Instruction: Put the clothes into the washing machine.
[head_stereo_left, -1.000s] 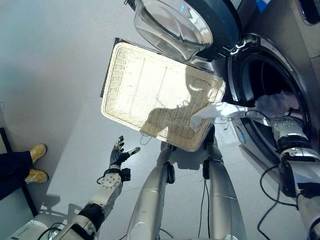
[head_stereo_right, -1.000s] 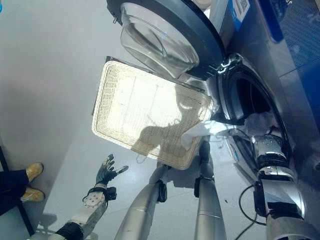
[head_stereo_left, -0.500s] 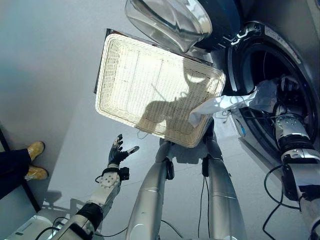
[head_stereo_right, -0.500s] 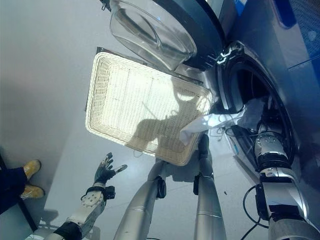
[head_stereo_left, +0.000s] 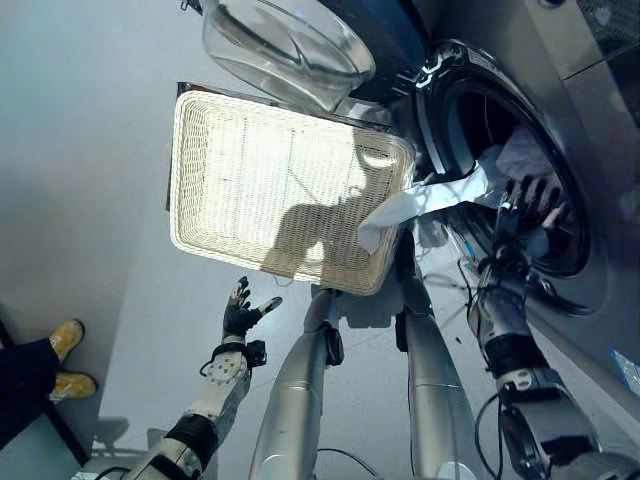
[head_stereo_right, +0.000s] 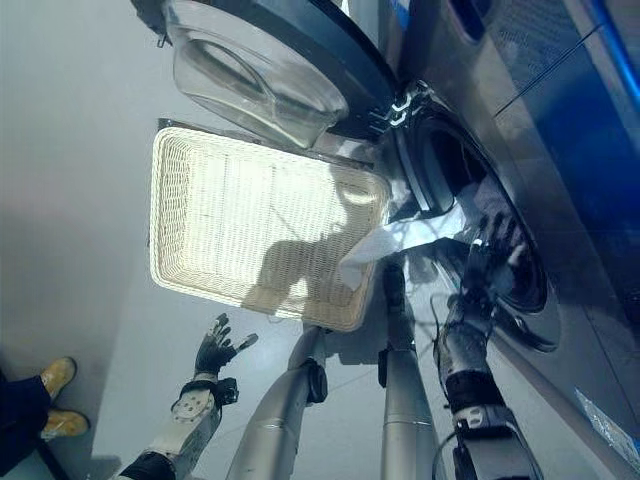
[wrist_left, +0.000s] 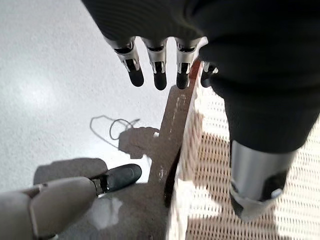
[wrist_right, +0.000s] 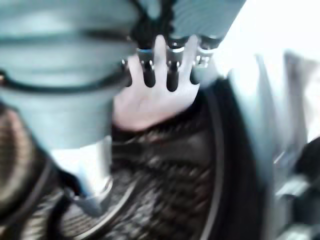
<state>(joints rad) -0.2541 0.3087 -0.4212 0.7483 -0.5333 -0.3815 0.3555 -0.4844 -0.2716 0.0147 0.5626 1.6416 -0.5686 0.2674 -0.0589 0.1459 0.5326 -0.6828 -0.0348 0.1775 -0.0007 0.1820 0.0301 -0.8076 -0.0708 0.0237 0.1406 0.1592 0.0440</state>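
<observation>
A pale garment (head_stereo_left: 412, 204) hangs out of the washing machine's round opening (head_stereo_left: 432, 110). One end lies inside the drum (head_stereo_left: 520, 155); the other trails over the rim onto the near corner of the wicker basket (head_stereo_left: 250, 190). My right hand (head_stereo_left: 520, 215) is held in front of the opening, open with its fingers spread, holding nothing. In the right wrist view its straight fingers (wrist_right: 167, 70) point at pale cloth (wrist_right: 150, 107) inside the dark drum. My left hand (head_stereo_left: 240, 314) hovers open over the floor, just short of the basket's near rim (wrist_left: 189, 145).
The machine's glass door (head_stereo_left: 285, 40) stands swung open above the basket's far side. A person's yellow shoes (head_stereo_left: 66, 340) stand on the grey floor at the far left. The basket holds no other clothes.
The right hand has let go of the garment and drawn back out of the drum with its fingers spread. The camera has swung right, so everything sits further left. The left hand stays put.
</observation>
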